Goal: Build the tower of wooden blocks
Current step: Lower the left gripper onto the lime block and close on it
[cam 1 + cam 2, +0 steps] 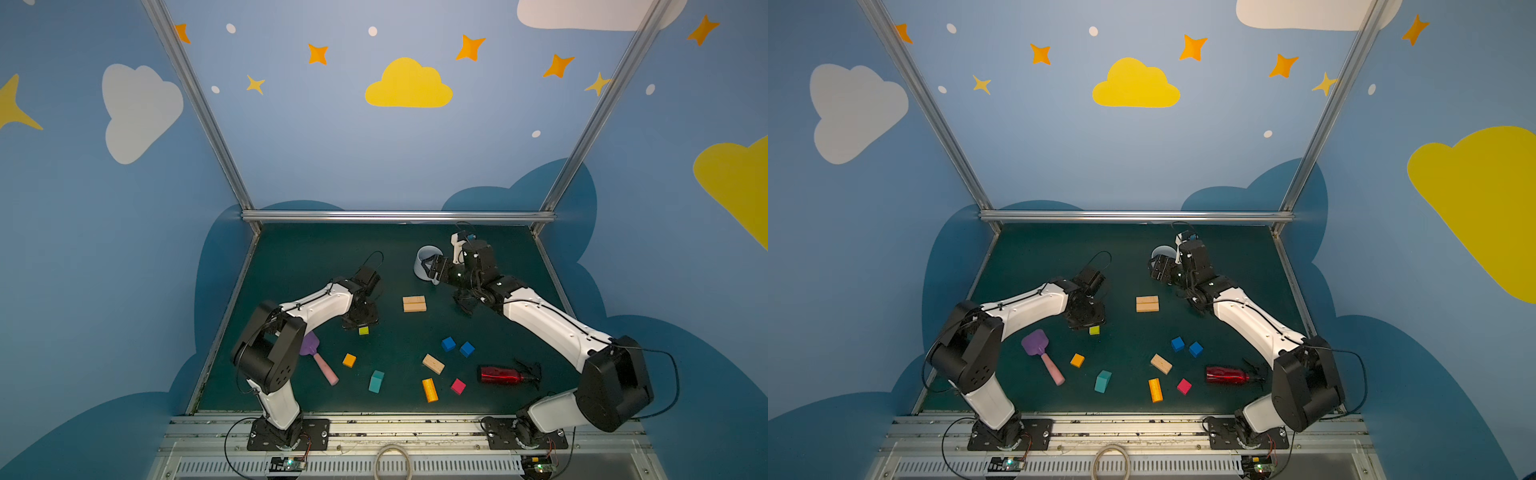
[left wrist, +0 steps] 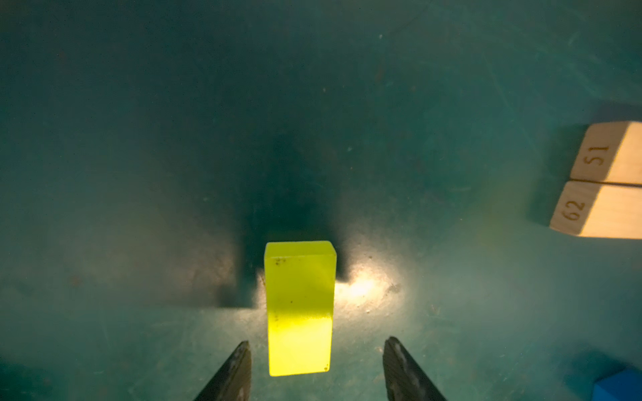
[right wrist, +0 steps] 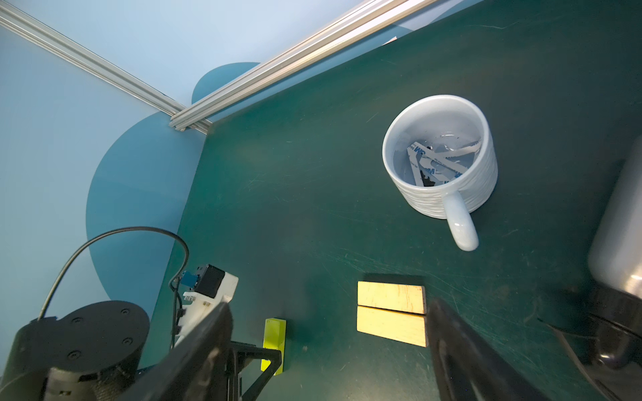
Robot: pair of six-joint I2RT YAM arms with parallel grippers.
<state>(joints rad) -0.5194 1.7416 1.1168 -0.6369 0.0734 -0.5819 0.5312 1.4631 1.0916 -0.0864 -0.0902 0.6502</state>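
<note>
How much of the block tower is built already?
Only the base: two tan bars lie side by side, touching. The left gripper straddles the yellow-green bar, jaws open, not gripping yet. Loose on the mat: blue cubes, teal piece, orange bar, pink cube, orange cube and another tan bar.

Landmark: two tan wooden bars (image 1: 414, 304), touching side by side, mid-worktop (image 1: 311, 257). Behind and right of them, white ceramic mug (image 1: 426, 259). Front-left, yellow-green wooden bar (image 1: 363, 330). Front-right, blue wooden cube (image 1: 448, 344) just beside second blue wooden cube (image 1: 467, 349); nearer still, third tan wooden bar (image 1: 433, 363). Farther front-left, purple pink-handled spatula (image 1: 1045, 361).
</note>
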